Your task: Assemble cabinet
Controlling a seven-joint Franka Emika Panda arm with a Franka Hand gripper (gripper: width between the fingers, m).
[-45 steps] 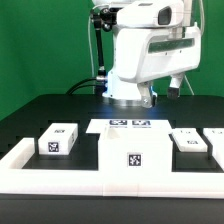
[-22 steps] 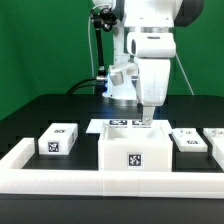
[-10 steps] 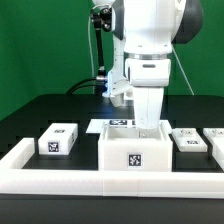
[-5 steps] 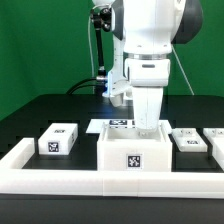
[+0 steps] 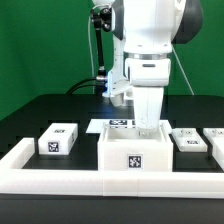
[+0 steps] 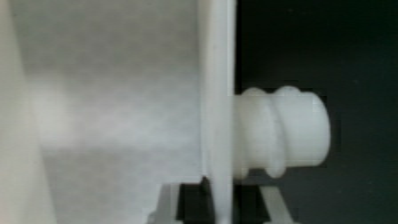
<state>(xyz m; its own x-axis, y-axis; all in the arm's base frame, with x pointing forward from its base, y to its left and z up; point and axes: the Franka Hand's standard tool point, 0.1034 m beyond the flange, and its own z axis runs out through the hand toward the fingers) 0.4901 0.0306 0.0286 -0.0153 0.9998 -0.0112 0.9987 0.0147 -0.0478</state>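
Note:
The largest white cabinet block [image 5: 133, 155] stands at the front centre, its tag facing the camera. My gripper [image 5: 148, 127] has come down on the block's top back edge, on the exterior view's right. In the wrist view a thin white wall [image 6: 217, 90] of the block runs between my fingers [image 6: 192, 208], with a round white knob [image 6: 285, 135] on one side. The dark pads sit close against both faces of the wall, so the gripper [image 6: 222, 205] looks shut on it. Smaller tagged white blocks lie at the left [image 5: 58, 139] and right [image 5: 189, 142].
The marker board [image 5: 118, 124] lies flat behind the large block. Another small tagged block [image 5: 216, 136] sits at the far right edge. A long low white border rail [image 5: 60, 185] runs along the table's front and up the left side. A green backdrop stands behind.
The arm swung round from a raised pose and lowered onto the large block's top edge. Over the last second the gripper has closed on the block's wall.

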